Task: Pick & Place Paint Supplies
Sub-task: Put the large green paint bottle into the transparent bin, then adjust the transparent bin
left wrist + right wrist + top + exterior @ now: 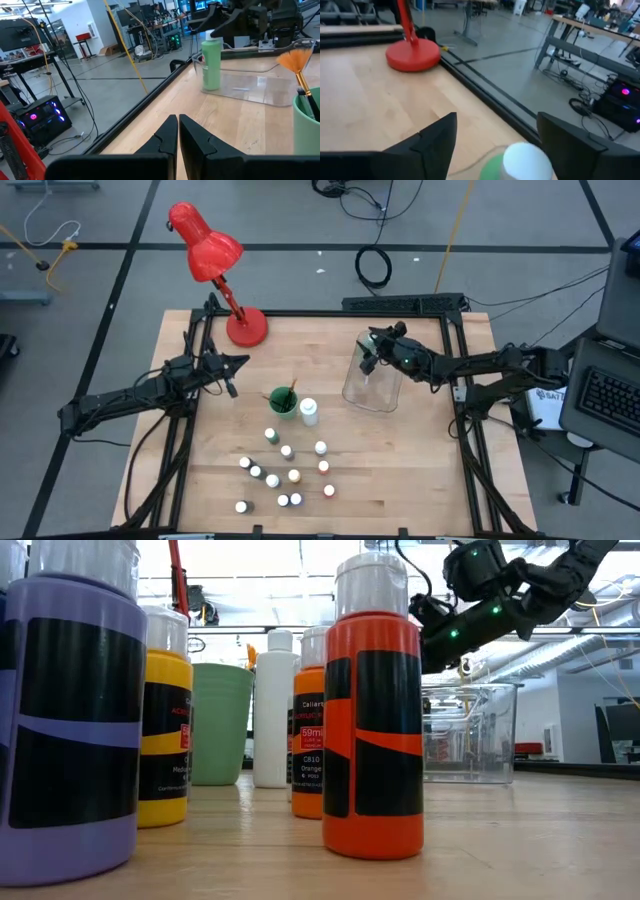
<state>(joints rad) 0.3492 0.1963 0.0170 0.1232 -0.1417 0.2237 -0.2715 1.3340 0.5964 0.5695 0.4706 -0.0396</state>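
Your right gripper (495,145) hangs over the tray (372,392), fingers spread, a green bottle (520,162) standing just below them, likely released there. Your left gripper (229,368) waits near the lamp (212,260), fingers pressed together. The small bottles (285,472) stand in front, several close together.

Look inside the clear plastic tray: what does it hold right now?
One green bottle with a white cap stands upright in the clear tray, directly under the open right gripper. The tray's far side is partly covered by the arm from above, but nothing else is seen in the tray.

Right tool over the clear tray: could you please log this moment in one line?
right tool: open above green bottle | bottle: upright in clear tray | left tool: shut, idle
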